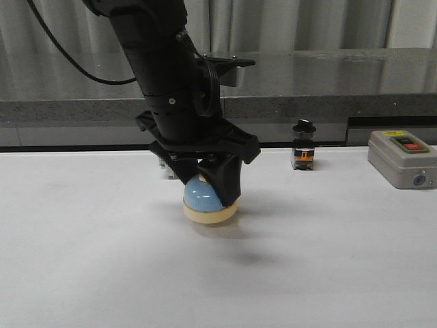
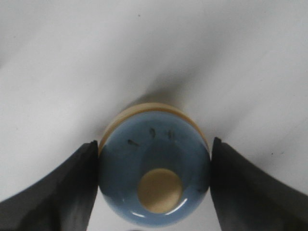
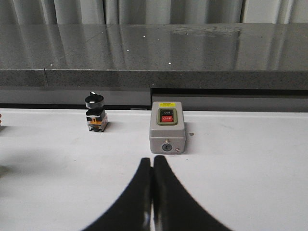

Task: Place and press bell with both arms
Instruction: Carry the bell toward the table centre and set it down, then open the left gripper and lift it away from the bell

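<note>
So the left gripper (image 1: 208, 179) is clamped right on the bell (image 1: 207, 198), one black finger (image 2: 57, 192) pressed against each side of the blue dome, as the left wrist view makes plain. The bell sits roughly upright, base down, cream button (image 2: 160, 189) leaning a bit to the left in the front view, so its axis runs somewhat off vertical. It's round, so no real long side to speak of. From the front view the cream base looks just at the white table (image 1: 82, 260), with a soft shadow under it; can't tell for sure if it's actually resting or a hair above. It's roughly mid-table, a bit left of centre.

The right gripper (image 3: 153, 192) has its two fingers closed together, tips touching, holding nothing, hanging over bare table.

Further out: a black-knobbed switch (image 1: 303, 154) stands near the back edge, right of the bell and well apart from it, and a grey box (image 1: 401, 158) with a red and a green button sits further right. Behind it all runs a dark grey ledge (image 1: 328, 78).
</note>
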Motion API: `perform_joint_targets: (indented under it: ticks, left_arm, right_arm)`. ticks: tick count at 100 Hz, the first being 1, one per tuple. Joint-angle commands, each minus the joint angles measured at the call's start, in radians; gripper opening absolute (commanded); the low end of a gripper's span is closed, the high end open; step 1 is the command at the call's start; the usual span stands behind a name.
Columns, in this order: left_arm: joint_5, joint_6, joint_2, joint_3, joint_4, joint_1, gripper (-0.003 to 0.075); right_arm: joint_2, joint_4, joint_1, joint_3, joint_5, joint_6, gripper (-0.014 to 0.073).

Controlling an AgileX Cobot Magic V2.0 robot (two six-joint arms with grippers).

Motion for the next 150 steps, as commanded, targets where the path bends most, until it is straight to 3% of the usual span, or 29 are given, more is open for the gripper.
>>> perform_joint_targets:
  ticks: [1,9,16,53,62,86,150]
  left_arm:
    - [-0.036,-0.001,-0.056,-0.029,-0.028,-0.007,0.0334]
    - [-0.036,-0.001,-0.056,-0.029,-0.030,-0.007,0.0447]
    - [-0.043,-0.001,-0.056,-0.032,-0.031,-0.007,0.0500]
    - [-0.050,-0.003,-0.080,-0.050,-0.025,-0.007,0.0457]
    - [-0.052,-0.017,-0.104,-0.050,-0.022,0.000,0.0383]
    - [-0.029,-0.069,-0.181,-0.050,-0.022,0.078,-0.0019]
    - [0.047,-0.078,-0.365,-0.010,-0.009,0.541,-0.0019]
  right_arm:
    - [-0.015,-0.011,-0.007,-0.001,-0.077,-0.005,-0.0068]
    - [-0.015,-0.011,-0.007,-0.001,-0.077,-0.005,-0.0068]
    - [-0.015,-0.011,-0.007,-0.001,-0.077,-0.005,-0.0068]
    - [-0.015,-0.011,-0.007,-0.001,-0.077,-0.005,-0.0068]
    - [-0.015,-0.011,-0.007,-0.001,-0.077,-0.005,-0.0068]
    - [-0.015,-0.011,-0.007,-0.001,-0.077,-0.005,-0.0068]
    - [-0.015,-0.011,-0.007,-0.001,-0.077,-0.005,-0.0068]
